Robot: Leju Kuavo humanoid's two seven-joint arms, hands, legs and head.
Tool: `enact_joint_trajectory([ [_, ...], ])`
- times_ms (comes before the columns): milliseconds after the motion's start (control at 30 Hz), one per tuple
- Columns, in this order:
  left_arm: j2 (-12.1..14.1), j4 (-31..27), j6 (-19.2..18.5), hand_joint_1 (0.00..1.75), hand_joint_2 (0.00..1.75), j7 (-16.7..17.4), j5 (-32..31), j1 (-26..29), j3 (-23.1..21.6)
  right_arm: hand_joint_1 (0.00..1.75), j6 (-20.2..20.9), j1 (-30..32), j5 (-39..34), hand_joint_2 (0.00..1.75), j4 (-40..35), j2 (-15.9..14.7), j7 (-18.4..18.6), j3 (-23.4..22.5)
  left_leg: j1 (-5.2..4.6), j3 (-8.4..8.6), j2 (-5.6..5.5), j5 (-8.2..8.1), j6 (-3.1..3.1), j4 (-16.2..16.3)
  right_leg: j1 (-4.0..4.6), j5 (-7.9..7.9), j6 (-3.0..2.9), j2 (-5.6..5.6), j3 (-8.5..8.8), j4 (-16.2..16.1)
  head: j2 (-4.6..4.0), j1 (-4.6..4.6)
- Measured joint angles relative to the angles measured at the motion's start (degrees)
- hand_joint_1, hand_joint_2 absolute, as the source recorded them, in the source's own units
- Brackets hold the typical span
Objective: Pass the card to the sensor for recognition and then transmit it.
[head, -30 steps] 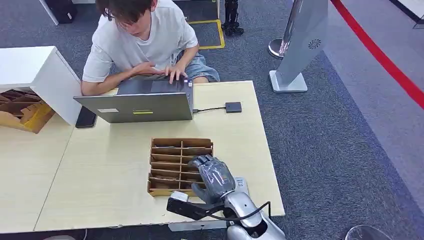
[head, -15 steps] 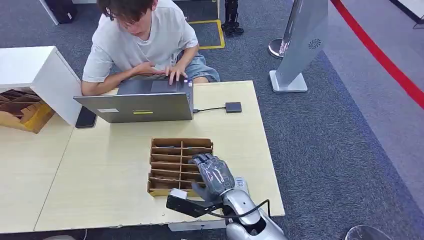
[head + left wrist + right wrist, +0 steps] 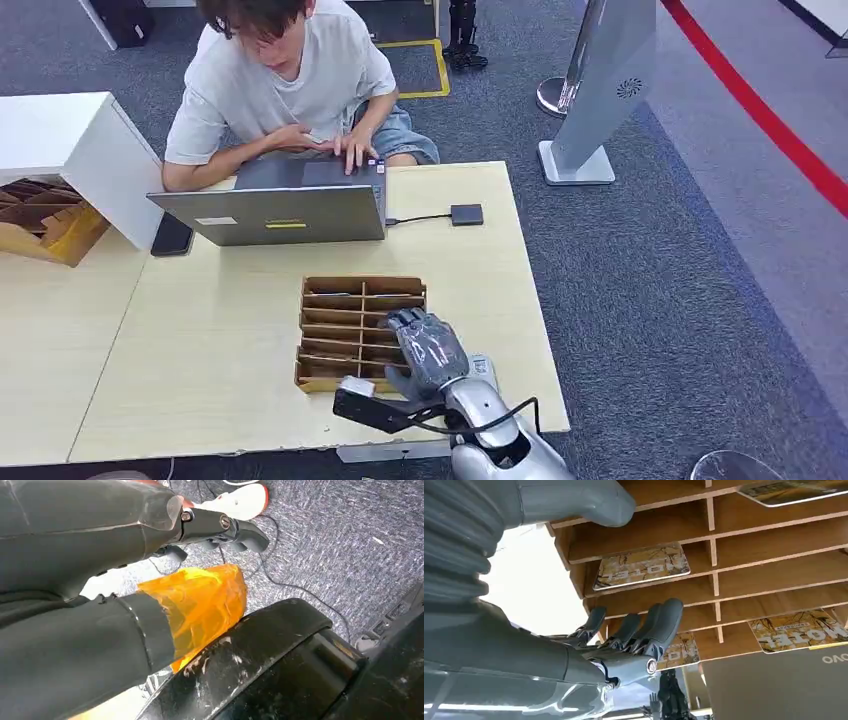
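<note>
The right robot hand (image 3: 428,350) hovers over the near right part of the slotted card rack (image 3: 322,376) on the worktop (image 3: 200,340), fingers spread and holding nothing; the wrist view shows its fingertips (image 3: 664,615) just above a hotel card (image 3: 642,566) leaning on edge in a slot, with more cards in neighbouring slots. The step in hand looks like the pick: lower the fingers straight into one slot, pinch a single card by its edge, and lift clear of the wooden dividers, which leave little room. The small black sensor (image 3: 466,214) sits well beyond the rack, cabled to a laptop (image 3: 285,214) where a person (image 3: 285,85) types; their arms and the screen crowd that end. The left robot hand's state I cannot tell
</note>
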Motion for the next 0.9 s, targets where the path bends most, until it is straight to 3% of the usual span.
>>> enact_joint_trajectory([
  [133,0.0,0.0,0.0,0.00,0.00,0.0,-0.3,0.0,0.0,0.61,0.1,0.0,0.1,1.75,0.1,0.1,0.2,0.0,0.00,0.00,0.00,0.00,0.00,0.0,0.00,0.00,0.00,0.00,0.00,0.0,0.00,0.00],
  [233,0.0,0.0,-0.1,0.00,0.00,0.0,-0.4,0.0,0.1,0.75,0.1,-0.1,0.2,1.75,0.2,0.2,0.4,0.0,0.00,0.00,0.00,0.00,0.00,0.0,0.00,0.00,0.00,0.00,0.00,0.0,0.00,0.00],
  [267,0.0,0.0,-0.1,0.00,0.00,0.0,-0.4,0.0,0.1,1.06,0.1,-0.1,0.2,1.75,0.2,0.3,0.4,0.0,0.00,0.00,0.00,0.00,0.00,0.0,0.00,0.00,0.00,0.00,0.00,0.0,0.00,0.00],
  [300,0.0,0.0,-0.1,0.00,0.00,0.0,-0.4,0.0,0.1,1.22,0.0,-0.1,0.2,1.75,0.3,0.3,0.4,0.0,0.00,0.00,0.00,0.00,0.00,0.0,0.00,0.00,0.00,0.00,0.00,0.0,0.00,0.00],
  [467,0.0,-0.1,-0.1,0.00,0.00,0.0,-0.8,0.0,0.3,1.10,0.0,-0.7,0.3,1.75,0.5,0.5,0.3,0.0,0.00,0.01,0.00,0.00,0.00,0.0,0.00,0.00,0.00,0.00,0.00,0.0,0.00,0.02],
  [800,0.0,-0.2,-0.1,0.00,0.00,0.0,-1.2,0.0,0.4,1.36,-0.3,-0.7,0.6,1.75,0.5,0.5,0.3,0.0,0.00,0.01,0.00,0.00,0.00,0.0,0.00,0.00,0.00,0.00,0.00,0.0,0.00,0.00],
  [900,0.0,-0.2,-0.2,0.00,0.00,0.0,-1.3,0.0,0.5,1.52,-0.6,-0.8,0.7,1.75,0.5,0.5,0.3,0.0,0.00,0.01,0.00,0.00,0.00,0.0,0.00,0.00,0.00,0.00,0.00,0.0,0.00,0.00],
])
